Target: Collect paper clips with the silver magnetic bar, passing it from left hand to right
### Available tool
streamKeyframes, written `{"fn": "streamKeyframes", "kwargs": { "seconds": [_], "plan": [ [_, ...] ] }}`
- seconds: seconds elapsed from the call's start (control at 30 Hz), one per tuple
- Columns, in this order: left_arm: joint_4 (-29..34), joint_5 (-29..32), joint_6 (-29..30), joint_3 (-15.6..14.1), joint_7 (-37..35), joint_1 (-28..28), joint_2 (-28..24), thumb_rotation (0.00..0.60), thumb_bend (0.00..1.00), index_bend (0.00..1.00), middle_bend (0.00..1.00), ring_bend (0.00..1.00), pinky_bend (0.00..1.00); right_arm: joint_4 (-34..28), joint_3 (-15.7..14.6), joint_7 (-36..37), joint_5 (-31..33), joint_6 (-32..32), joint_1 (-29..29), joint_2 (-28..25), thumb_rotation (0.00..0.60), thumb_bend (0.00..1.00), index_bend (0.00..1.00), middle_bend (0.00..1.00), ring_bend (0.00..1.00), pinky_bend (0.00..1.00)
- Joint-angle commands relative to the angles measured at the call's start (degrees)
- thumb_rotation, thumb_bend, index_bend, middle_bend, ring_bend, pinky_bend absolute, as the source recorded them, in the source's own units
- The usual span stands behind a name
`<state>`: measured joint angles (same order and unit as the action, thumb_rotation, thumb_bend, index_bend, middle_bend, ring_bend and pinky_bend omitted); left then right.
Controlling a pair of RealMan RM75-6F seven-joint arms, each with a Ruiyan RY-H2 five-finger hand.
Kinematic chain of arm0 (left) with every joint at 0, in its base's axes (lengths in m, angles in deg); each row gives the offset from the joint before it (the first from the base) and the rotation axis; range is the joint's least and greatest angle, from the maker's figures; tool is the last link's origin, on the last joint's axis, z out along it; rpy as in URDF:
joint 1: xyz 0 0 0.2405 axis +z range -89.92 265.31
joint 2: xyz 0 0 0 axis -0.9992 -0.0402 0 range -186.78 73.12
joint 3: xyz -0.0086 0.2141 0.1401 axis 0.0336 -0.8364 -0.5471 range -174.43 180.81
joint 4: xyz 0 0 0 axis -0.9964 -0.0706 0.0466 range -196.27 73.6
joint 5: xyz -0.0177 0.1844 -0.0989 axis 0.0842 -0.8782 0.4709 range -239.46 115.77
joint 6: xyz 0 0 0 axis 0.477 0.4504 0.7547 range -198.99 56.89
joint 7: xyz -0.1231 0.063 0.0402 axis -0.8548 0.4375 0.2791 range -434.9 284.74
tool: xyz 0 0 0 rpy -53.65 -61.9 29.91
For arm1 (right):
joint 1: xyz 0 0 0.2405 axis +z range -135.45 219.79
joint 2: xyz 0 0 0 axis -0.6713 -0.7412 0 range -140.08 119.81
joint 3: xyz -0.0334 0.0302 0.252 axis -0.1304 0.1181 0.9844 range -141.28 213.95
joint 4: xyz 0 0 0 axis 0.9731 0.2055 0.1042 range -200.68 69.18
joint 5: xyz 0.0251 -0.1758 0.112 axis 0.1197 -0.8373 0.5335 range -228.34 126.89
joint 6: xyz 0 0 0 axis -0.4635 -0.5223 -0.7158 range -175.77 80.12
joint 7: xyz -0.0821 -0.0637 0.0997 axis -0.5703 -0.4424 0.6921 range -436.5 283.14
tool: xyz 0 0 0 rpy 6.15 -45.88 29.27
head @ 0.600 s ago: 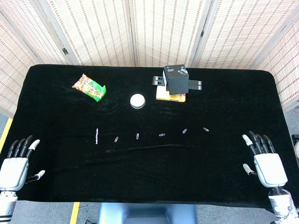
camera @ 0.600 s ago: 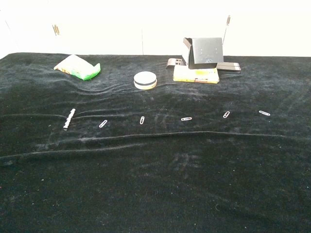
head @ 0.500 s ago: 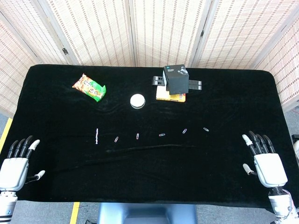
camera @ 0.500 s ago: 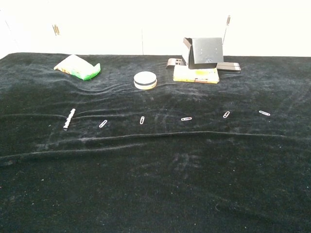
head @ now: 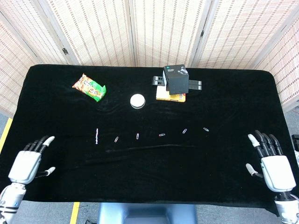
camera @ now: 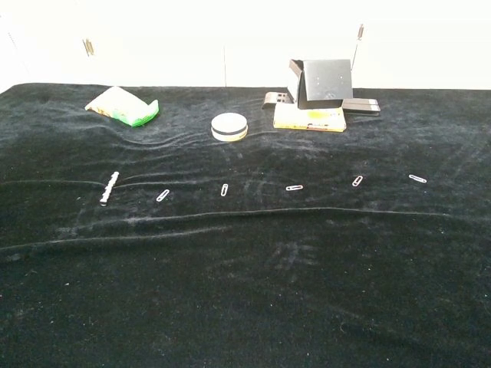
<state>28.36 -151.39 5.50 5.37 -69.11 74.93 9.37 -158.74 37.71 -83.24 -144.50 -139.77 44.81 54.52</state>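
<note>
Left robot hand (head: 27,164) sits at the near left edge of the worktop (head: 149,177), fingers spread, holding nothing. Right robot hand (head: 274,169) is the same deal at the near right edge. Silver bar (head: 96,136) lies flat on the black cloth, well apart from both, with the clips (head: 161,135) strung out in a row to its right. Only the head view shows the hands.

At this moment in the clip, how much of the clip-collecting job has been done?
Nothing looks done yet. The silver magnetic bar lies untouched on the black cloth, and five small metal paper clips sit in a row beside it. The left hand and right hand hover empty at the near table edge. Pickup, sweeping and handover all remain.
</note>
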Motion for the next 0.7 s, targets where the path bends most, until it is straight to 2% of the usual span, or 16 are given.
{"fn": "streamKeyframes", "kwargs": {
  "seconds": [0.03,0.13,0.23,0.5,0.7],
  "plan": [
    [-0.64,-1.74,-8.54,0.73,-4.73,-6.77,-1.70,0.600,0.38,0.15,0.67,0.74,0.79,0.70,0.68,1.10,-0.55,-1.56,-0.54,-0.25,0.600,0.26,0.00,0.00,0.00,0.00],
    [-1.49,-1.18,-12.88,1.96,-4.73,-10.56,-0.99,0.600,0.42,0.17,0.79,0.84,0.86,1.07,0.90,1.84,-0.86,-2.45,-0.80,-0.28,0.600,0.26,0.00,0.00,0.00,0.00],
    [-2.74,0.44,-17.59,2.96,-4.40,-14.03,0.17,0.600,0.44,0.19,0.85,0.90,0.91,1.40,0.84,3.07,-1.78,-3.59,-1.12,-0.39,0.600,0.26,0.00,0.00,0.00,0.00],
    [-10.13,0.59,-25.28,3.68,-1.04,-21.69,5.98,0.600,0.54,0.23,0.87,0.93,0.92,2.35,2.18,6.21,-0.31,-4.18,-1.15,-0.74,0.600,0.26,0.00,0.00,0.00,0.00],
    [-15.74,1.35,-29.97,2.79,1.86,-25.56,9.67,0.600,0.54,0.23,0.88,0.93,0.92,2.80,3.25,8.30,1.40,-4.52,-1.39,-1.17,0.600,0.26,0.00,0.00,0.00,0.00]
  ]
}}
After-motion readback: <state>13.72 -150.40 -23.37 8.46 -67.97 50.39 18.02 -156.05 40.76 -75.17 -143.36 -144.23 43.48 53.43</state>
